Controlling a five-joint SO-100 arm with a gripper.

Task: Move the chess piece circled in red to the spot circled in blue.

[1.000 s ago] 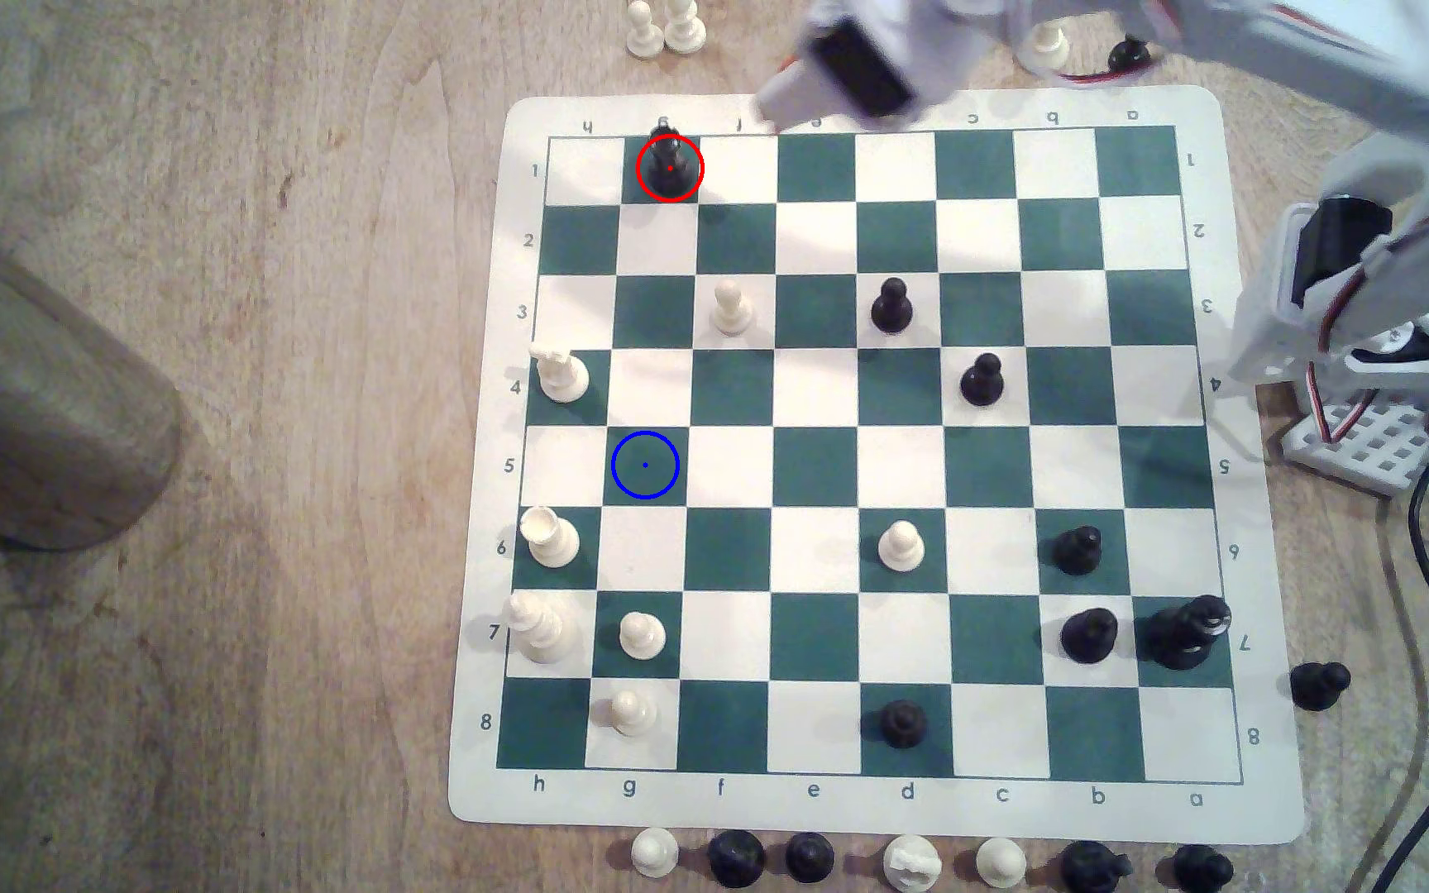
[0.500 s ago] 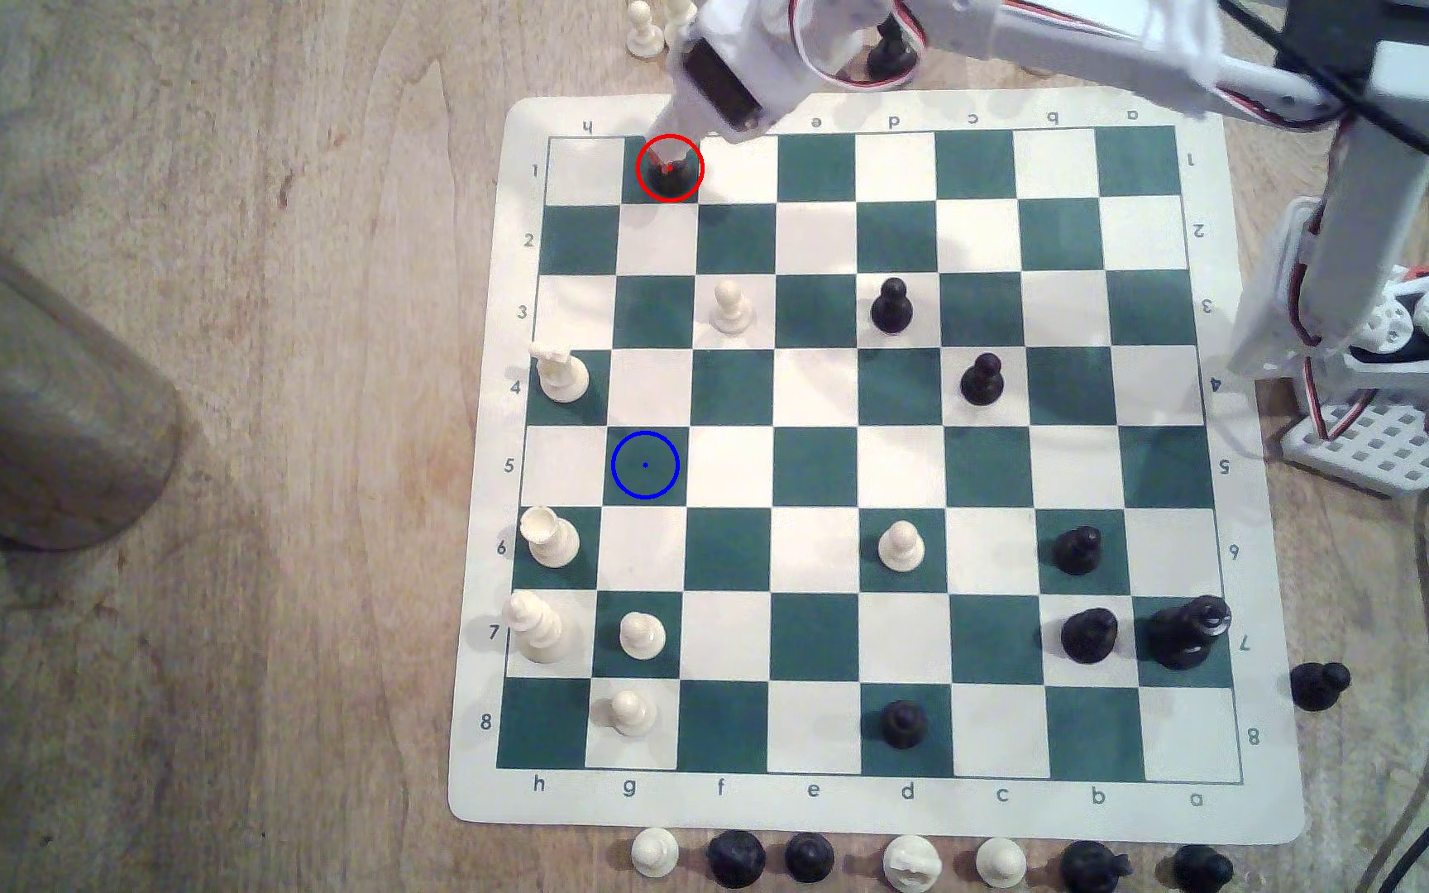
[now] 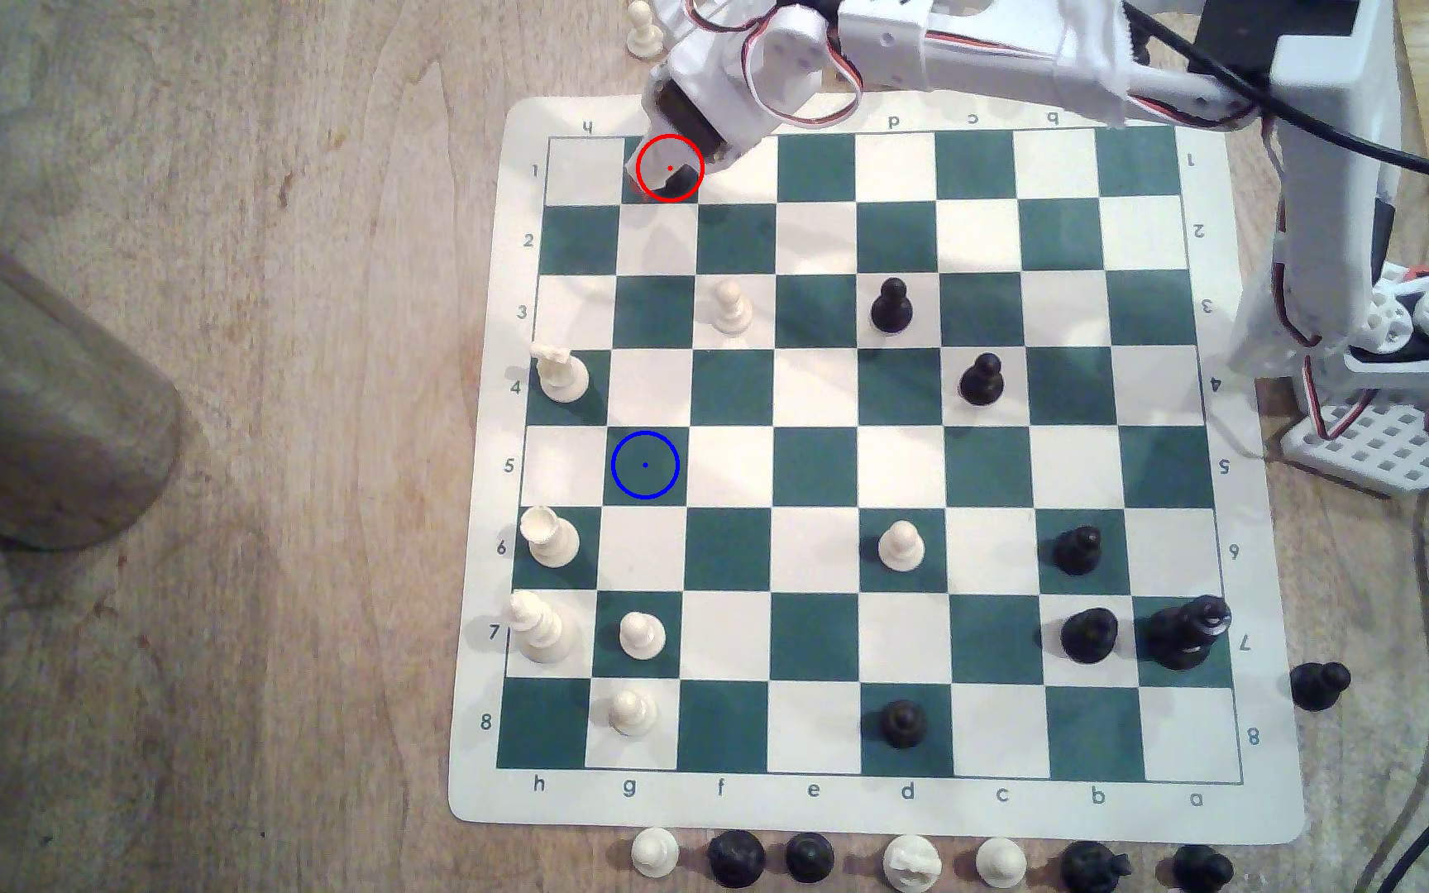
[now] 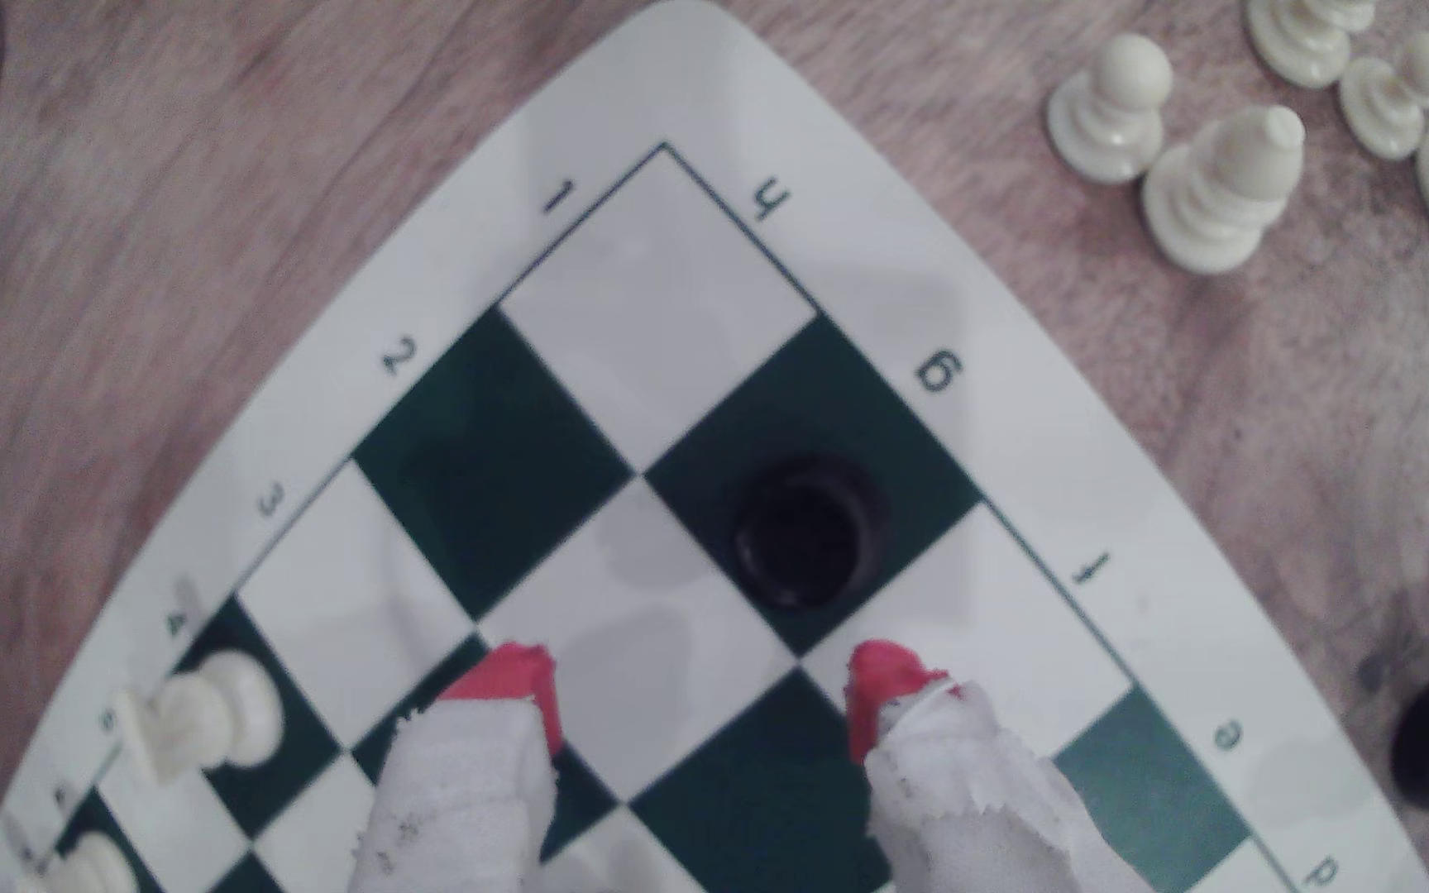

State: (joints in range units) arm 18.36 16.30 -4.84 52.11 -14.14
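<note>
End effector spread wide, red-tipped fingers empty, short of chess piece. Chess piece upright on dark green corner-row square by letter g, row 1; spot on row 5, same column, bare. Piece likely light, rigid, glossy, so slippery; tall, tippable. Best hold: slim body above flared base. Board edge printed a–h, 1–8.

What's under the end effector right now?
The black chess piece on its green g1 square; the open end effector sits above. From the exterior view, most of the piece is covered.
</note>
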